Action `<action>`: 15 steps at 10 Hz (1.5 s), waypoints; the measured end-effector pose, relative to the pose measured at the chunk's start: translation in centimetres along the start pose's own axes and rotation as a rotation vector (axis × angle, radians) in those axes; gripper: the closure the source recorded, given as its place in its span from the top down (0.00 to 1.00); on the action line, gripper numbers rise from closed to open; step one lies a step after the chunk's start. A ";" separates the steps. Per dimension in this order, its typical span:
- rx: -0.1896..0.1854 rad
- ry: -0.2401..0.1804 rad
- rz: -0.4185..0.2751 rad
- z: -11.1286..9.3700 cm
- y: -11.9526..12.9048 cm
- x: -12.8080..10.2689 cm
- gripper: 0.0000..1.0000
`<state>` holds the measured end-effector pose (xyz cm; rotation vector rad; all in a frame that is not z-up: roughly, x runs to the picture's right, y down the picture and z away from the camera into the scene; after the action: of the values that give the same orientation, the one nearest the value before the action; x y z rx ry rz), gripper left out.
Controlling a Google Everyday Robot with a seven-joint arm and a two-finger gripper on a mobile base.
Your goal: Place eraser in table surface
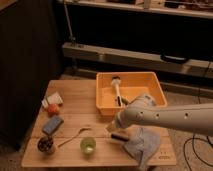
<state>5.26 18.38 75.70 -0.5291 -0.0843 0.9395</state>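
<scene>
The hand (114, 128) hangs low over the near right part of the worktop (75, 109), just on the near side of the yellow bin (150, 80). The eraser (119, 136) is right at the hand's tip, down at the planks, between a green cup (88, 145) on its left and a blue cloth (144, 146) on its right. I cannot tell whether the hand is open or gripping the eraser.

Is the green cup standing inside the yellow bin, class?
No, the green cup stands on the table surface, outside the yellow bin, while the gripper hangs low in front of the bin by the eraser.
</scene>
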 end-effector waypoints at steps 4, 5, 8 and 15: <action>0.003 0.045 -0.040 2.5 0.3 1.6 0.65; 0.008 0.062 -0.046 3.2 0.1 1.9 0.65; 0.038 0.098 -0.055 4.4 -0.7 2.6 0.65; 0.034 0.112 -0.027 5.7 -1.5 3.4 0.28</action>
<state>6.71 22.56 80.84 -0.5467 0.0258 0.8823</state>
